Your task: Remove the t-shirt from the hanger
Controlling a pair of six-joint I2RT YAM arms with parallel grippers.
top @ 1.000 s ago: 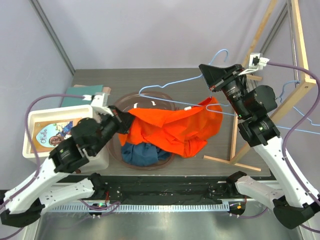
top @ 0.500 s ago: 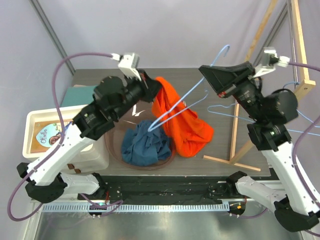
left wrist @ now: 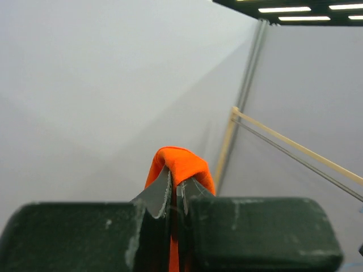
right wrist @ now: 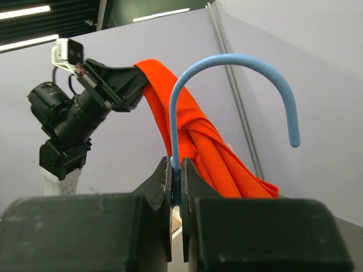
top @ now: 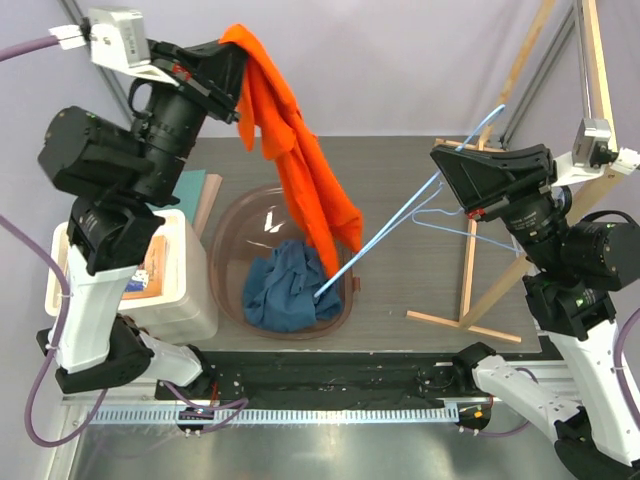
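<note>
The orange t-shirt [top: 295, 150] hangs in a long twisted strip from my left gripper [top: 232, 48], which is shut on its top fold [left wrist: 180, 164] and raised high at the upper left. The shirt's lower end shows over the bowl by the hanger's far end. My right gripper [top: 462, 172] is shut on the neck of the light blue hanger [top: 395, 225], just below its hook [right wrist: 238, 73]. The hanger slants down-left, its far end [top: 322, 292] in the air, over the bowl in the top view. The shirt [right wrist: 193, 136] shows behind the hook in the right wrist view.
A brown round bowl [top: 228, 230] holds a blue cloth [top: 285, 290]. A white bin [top: 185, 300] with a picture book stands at the left. A wooden rack [top: 520, 250] with another blue hanger [top: 455, 228] stands at the right.
My left gripper rose high and swung to the upper left, pulling the orange shirt up into a hanging strip. My right gripper moved right and lifted the hanger, which now slants with its end in the air.
</note>
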